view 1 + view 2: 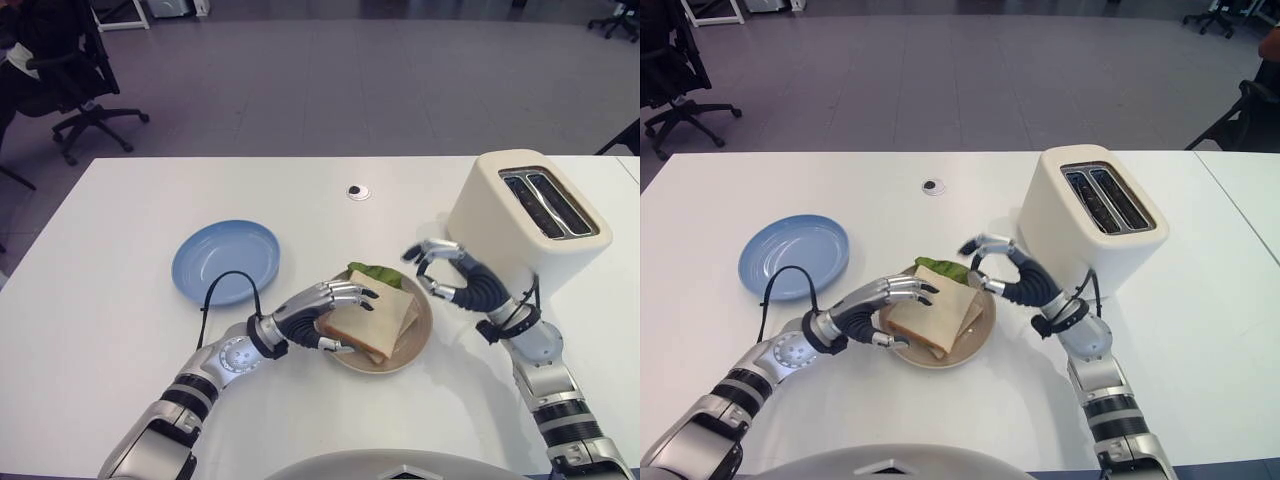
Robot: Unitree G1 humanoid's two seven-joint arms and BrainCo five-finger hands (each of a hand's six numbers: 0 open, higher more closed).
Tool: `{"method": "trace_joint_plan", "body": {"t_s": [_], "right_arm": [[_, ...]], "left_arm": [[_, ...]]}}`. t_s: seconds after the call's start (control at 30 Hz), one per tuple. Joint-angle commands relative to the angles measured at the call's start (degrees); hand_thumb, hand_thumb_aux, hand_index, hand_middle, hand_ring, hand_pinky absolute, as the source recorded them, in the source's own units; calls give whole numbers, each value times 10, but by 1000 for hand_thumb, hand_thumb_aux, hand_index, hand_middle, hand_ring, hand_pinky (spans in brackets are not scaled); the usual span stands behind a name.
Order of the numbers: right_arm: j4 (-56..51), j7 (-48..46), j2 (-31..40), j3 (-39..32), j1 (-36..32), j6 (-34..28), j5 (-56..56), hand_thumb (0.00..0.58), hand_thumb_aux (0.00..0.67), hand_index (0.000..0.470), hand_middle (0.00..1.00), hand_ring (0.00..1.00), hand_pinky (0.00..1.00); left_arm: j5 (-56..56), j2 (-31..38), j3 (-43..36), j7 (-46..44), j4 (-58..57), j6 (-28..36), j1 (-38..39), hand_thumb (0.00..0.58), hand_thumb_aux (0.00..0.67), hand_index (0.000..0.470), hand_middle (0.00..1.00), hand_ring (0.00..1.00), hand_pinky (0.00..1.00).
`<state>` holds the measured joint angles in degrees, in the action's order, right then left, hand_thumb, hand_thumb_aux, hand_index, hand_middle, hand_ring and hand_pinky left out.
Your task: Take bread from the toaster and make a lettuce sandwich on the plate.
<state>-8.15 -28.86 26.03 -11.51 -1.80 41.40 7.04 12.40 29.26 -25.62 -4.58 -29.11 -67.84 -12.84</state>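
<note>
White desk (120, 200), grey floor beyond. Toaster (500, 215) near right edge; blue plate (225, 262) toward left. Tan plate (395, 362) near front edge, carrying stacked bread (375, 315) over lettuce (378, 274). Left hand (320, 305) open over top slice's left side; right hand (450, 270) curled, holding nothing, just beside tan plate. Risk: sideways tug, dragging slice off lettuce.

Toaster (525, 215) blocking right side, close behind right hand (455, 275). Left hand (315, 312) open over sandwich (385, 318), covering near-left approach to tan plate (405, 362). Blue plate (225, 262) low at left. Passage over table (130, 210) between blue plate and toaster, past flat round cap (358, 192).
</note>
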Motion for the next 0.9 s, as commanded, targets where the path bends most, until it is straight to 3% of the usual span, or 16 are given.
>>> {"method": "trace_joint_plan", "body": {"t_s": [0.03,0.13,0.23,0.37,0.47,0.6,0.73,0.77,0.8,0.9], "right_arm": [[14,-130,45,-42,46,1,81,580,670,470,1000,1000,1000],[22,-231,90,-75,84,7,106,580,670,470,1000,1000,1000],[-1,-298,118,-93,104,18,98,580,670,470,1000,1000,1000],[-9,-345,119,-104,113,26,103,580,670,470,1000,1000,1000],[-54,-316,92,-105,93,18,37,580,670,470,1000,1000,1000],[-170,-165,18,-96,18,8,-112,580,670,470,1000,1000,1000],[-270,14,-42,-74,-58,10,-205,580,670,470,1000,1000,1000],[-285,46,-53,-69,-70,16,-213,580,670,470,1000,1000,1000],[-296,73,-62,-64,-81,21,-218,580,670,470,1000,1000,1000],[-324,140,-76,-48,-108,39,-230,580,670,470,973,973,973]], "left_arm": [[-153,45,-59,-68,64,-34,24,580,670,470,1000,1000,1000],[-276,109,-145,-137,143,-60,46,580,670,470,1000,1000,1000],[-292,170,-237,-231,163,-88,65,580,670,470,1000,1000,1000],[-264,159,-252,-303,112,-54,77,580,670,470,1000,1000,1000],[-185,111,-212,-306,44,4,69,580,670,470,1000,1000,1000],[-24,40,-142,-217,-62,89,37,580,670,470,1000,1000,1000],[133,-7,-122,-46,-176,179,-30,580,670,470,1000,1000,1000],[159,-14,-117,8,-199,198,-49,577,623,437,1000,1000,1000],[185,-21,-111,74,-221,225,-69,496,415,291,1000,1000,1000],[243,-27,-95,236,-256,264,-109,466,373,262,1000,1000,1000]]}}
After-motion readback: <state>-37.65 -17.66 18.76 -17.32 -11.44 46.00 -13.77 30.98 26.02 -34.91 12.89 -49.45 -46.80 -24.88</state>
